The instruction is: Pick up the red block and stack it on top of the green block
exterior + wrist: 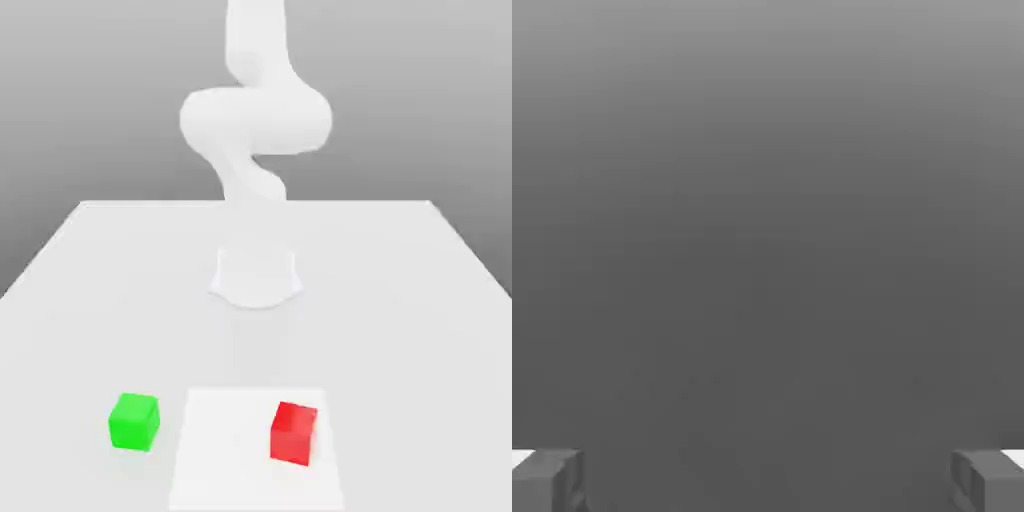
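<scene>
Gripper (768, 482) fingers stand wide apart at the lower corners of the hand view, nothing between them. Red block (293, 434) sits on a white square (222, 450) at the lower right of centre in the exterior view; green block (134, 421) rests on the pale table (120, 320) at the lower left, apart from the square. White arm (255, 120) rises at upper centre.

From my station, exterior view: arm (256, 120) white throughout, smooth, rounded segments, a fat cylindrical joint among them. Base (256, 278) also white, flared at its foot. Hand view: fingers (552, 480) dark grey, blocky, with angular edges and uneven darker shading on their inner faces.
</scene>
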